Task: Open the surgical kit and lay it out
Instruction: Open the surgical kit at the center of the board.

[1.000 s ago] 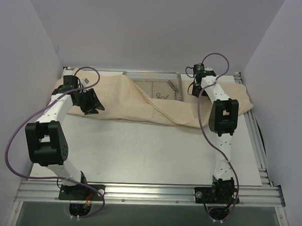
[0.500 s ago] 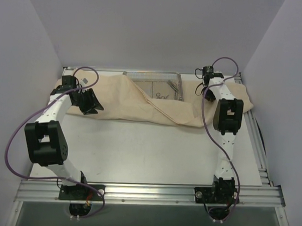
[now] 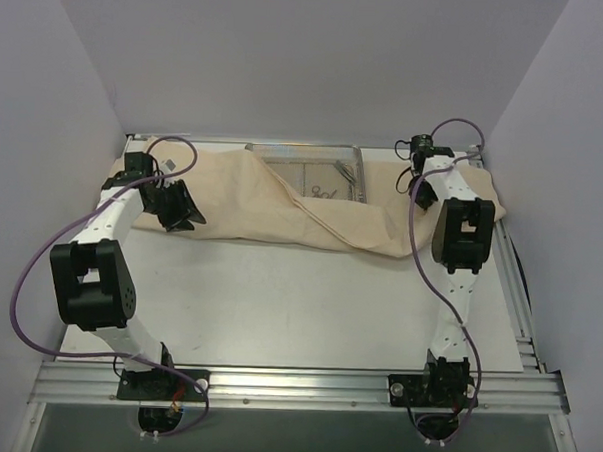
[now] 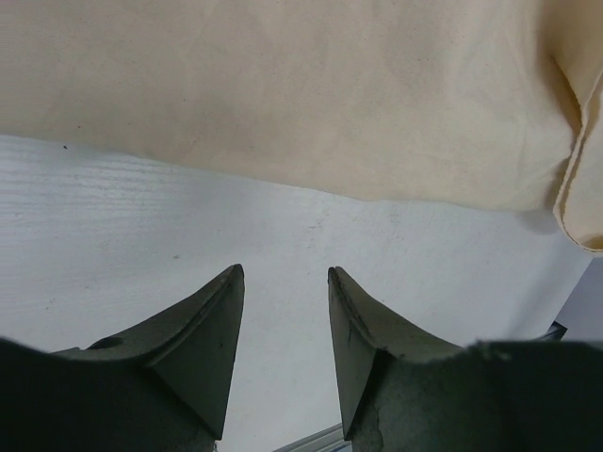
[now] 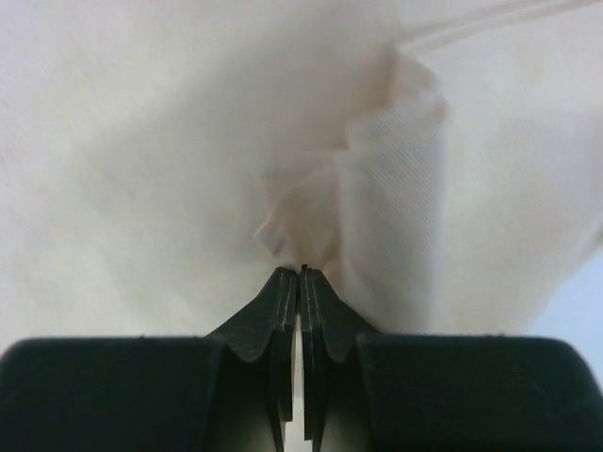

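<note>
The beige cloth wrap (image 3: 243, 198) lies spread along the back of the table, partly pulled off the wire-mesh tray (image 3: 305, 150). A few thin ring-handled instruments (image 3: 328, 192) show inside the tray. My right gripper (image 5: 301, 270) is shut on a bunched fold of the cloth (image 5: 311, 207) at the back right; in the top view the right gripper (image 3: 420, 176) is right of the tray. My left gripper (image 4: 285, 273) is open with nothing between its fingers, over bare table just short of the cloth's front edge (image 4: 283, 113). From above, the left gripper (image 3: 185, 213) is at the cloth's left end.
The white tabletop (image 3: 278, 295) lies in front of the cloth. An aluminium rail (image 3: 294, 386) carries both arm bases at the near edge. Grey walls close in the left, back and right sides. The right end of the cloth (image 3: 488, 199) reaches the table's right edge.
My right gripper has closed on the cloth and shifted right, away from the tray. The left gripper has stayed almost where it was.
</note>
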Available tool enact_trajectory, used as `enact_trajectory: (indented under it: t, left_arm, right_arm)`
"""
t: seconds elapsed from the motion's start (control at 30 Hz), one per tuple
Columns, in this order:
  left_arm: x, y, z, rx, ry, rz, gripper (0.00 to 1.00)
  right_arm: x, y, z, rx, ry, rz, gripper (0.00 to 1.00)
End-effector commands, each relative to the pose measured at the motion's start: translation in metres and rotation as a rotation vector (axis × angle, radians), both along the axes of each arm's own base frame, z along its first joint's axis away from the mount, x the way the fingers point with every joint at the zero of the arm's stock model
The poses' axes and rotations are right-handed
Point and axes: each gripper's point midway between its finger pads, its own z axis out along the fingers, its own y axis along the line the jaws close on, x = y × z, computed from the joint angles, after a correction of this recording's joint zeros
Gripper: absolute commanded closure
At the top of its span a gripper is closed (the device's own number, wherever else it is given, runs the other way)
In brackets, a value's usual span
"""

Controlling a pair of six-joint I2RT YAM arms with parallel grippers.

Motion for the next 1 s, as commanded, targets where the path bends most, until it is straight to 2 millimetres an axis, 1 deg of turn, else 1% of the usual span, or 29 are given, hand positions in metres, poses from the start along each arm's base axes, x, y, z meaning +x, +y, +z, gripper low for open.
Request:
enact_trajectory:
  t: [0.0,0.03,0.07,0.1,0.13,0.17,0.2,0.23,0.27,0.3,0.37,0.4,0.47,0.5,0.53,0.6,0.67,0.77,0.8,0.83,0.93,0.97]
  left_arm:
    - [0.006,0.013,0.004,0.052,0.009,0.031,0.5]
    - [0.004,0.013,0.002,0.056,0.025,0.035,0.5]
    - [0.004,0.015,0.0,0.065,0.035,0.044,0.5]
    - [0.004,0.015,-0.001,0.062,0.049,0.056,0.5]
    - [0.004,0.015,-0.002,0.058,0.055,0.059,0.5]
    - [0.004,0.013,-0.002,0.045,0.06,0.06,0.5]
    - [0.007,0.01,-0.002,0.025,0.065,0.068,0.5]
    - [0.008,0.009,-0.001,0.012,0.067,0.071,0.5]
    - [0.009,0.004,0.001,-0.013,0.068,0.067,0.5]
    - [0.012,0.002,0.006,-0.029,0.062,0.077,0.5]
    - [0.014,0.001,0.01,-0.042,0.055,0.082,0.5]
    - [0.015,0.0,0.014,-0.046,0.047,0.086,0.5]
    - [0.02,0.0,0.02,-0.054,0.027,0.09,0.48]
    - [0.022,-0.002,0.022,-0.064,0.021,0.086,0.46]
    - [0.023,-0.003,0.023,-0.068,0.02,0.082,0.45]
    - [0.028,-0.005,0.028,-0.074,0.004,0.078,0.43]
    - [0.031,-0.01,0.033,-0.076,-0.007,0.066,0.43]
    - [0.032,-0.011,0.038,-0.085,-0.017,0.061,0.43]
    - [0.032,-0.011,0.039,-0.086,-0.02,0.06,0.43]
    - [0.032,-0.012,0.041,-0.088,-0.025,0.058,0.43]
    - [0.033,-0.012,0.041,-0.09,-0.025,0.057,0.43]
    - [0.033,-0.013,0.04,-0.092,-0.023,0.053,0.43]
  right_arm:
    - [-0.036,-0.009,0.073,0.001,-0.035,-0.057,1.0]
    - [-0.045,-0.01,0.078,-0.002,-0.024,-0.059,1.0]
    - [-0.057,-0.012,0.077,-0.001,-0.005,-0.068,1.0]
    - [-0.067,-0.022,0.081,0.003,0.001,-0.095,1.0]
    - [-0.075,-0.022,0.098,0.011,-0.028,-0.104,1.0]
    - [-0.082,-0.023,0.103,0.018,-0.033,-0.111,1.0]
    - [-0.097,-0.023,0.097,0.017,-0.005,-0.12,1.0]
    - [-0.106,-0.023,0.112,0.027,-0.042,-0.136,1.0]
    - [-0.116,-0.025,0.113,0.032,-0.038,-0.152,1.0]
    - [-0.136,-0.027,0.113,0.036,-0.021,-0.169,1.0]
    - [-0.154,-0.029,0.112,0.044,-0.004,-0.187,1.0]
    - [-0.169,-0.032,0.113,0.043,0.002,-0.199,1.0]
    - [-0.181,-0.033,0.116,0.045,-0.003,-0.204,1.0]
    - [-0.186,-0.033,0.121,0.053,-0.02,-0.206,1.0]
    - [-0.193,-0.032,0.117,0.056,-0.004,-0.207,1.0]
    - [-0.198,-0.026,0.118,0.085,-0.013,-0.206,1.0]
    - [-0.203,-0.022,0.112,0.112,0.0,-0.204,1.0]
    - [-0.194,-0.019,0.107,0.13,-0.007,-0.177,1.0]
    - [-0.196,-0.021,0.103,0.119,0.023,-0.186,1.0]
    - [-0.193,-0.019,0.102,0.132,0.021,-0.191,1.0]
    - [-0.187,-0.016,0.094,0.149,0.04,-0.189,1.0]
    - [-0.184,-0.017,0.092,0.149,0.043,-0.191,0.98]
